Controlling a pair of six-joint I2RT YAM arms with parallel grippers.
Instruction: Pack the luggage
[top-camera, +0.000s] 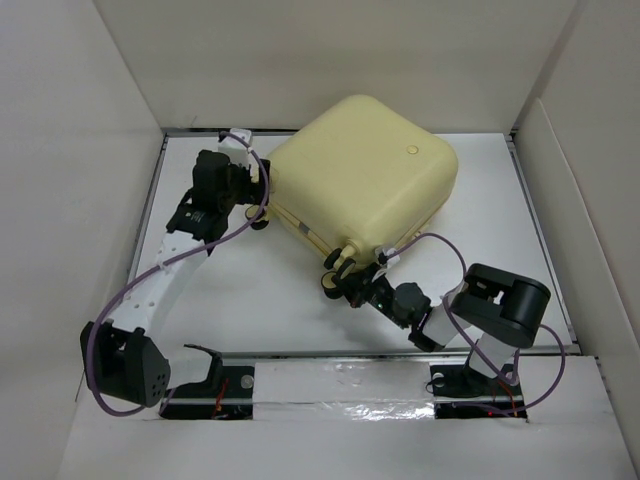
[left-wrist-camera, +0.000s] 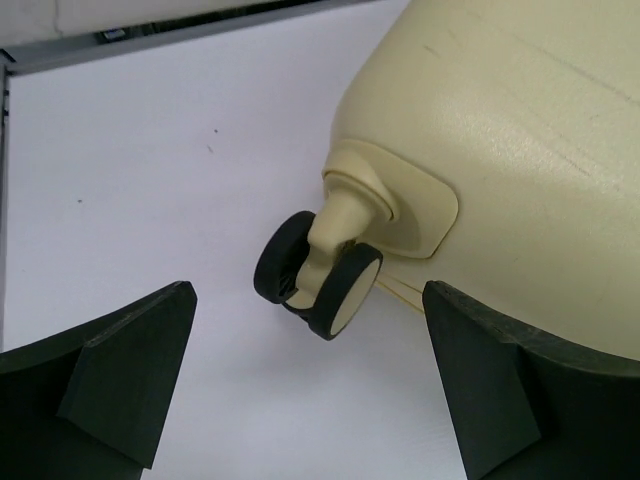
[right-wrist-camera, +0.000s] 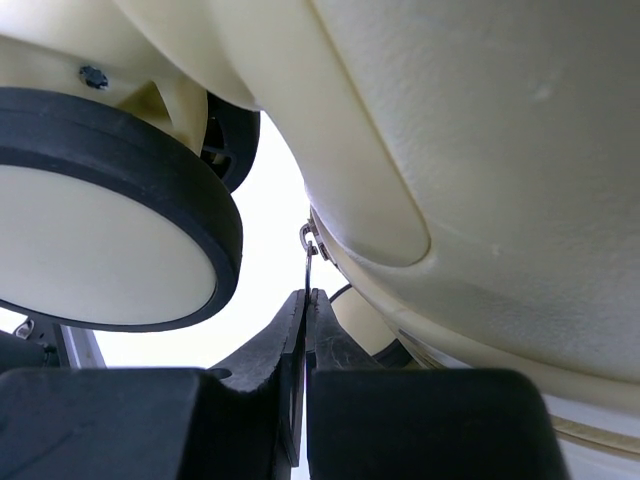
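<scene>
The luggage (top-camera: 365, 185) is a pale yellow hard-shell suitcase lying shut on the white table, with a small round emblem (top-camera: 412, 150) on top. My left gripper (top-camera: 252, 190) is open beside its left corner. In the left wrist view the gripper (left-wrist-camera: 306, 300) stands wide open just short of a yellow-and-black wheel (left-wrist-camera: 320, 272) under the shell (left-wrist-camera: 520, 120), holding nothing. My right gripper (top-camera: 348, 280) is at the near corner by the wheels. In the right wrist view it (right-wrist-camera: 308, 297) is shut on a thin metal zipper pull (right-wrist-camera: 309, 262) at the shell's seam (right-wrist-camera: 480, 150), next to a large wheel (right-wrist-camera: 100, 250).
White walls enclose the table on the left (top-camera: 80, 180), back and right (top-camera: 590, 200). A metal rail (top-camera: 200, 132) runs along the far edge. A shiny taped strip (top-camera: 340, 385) crosses the near edge between the arm bases.
</scene>
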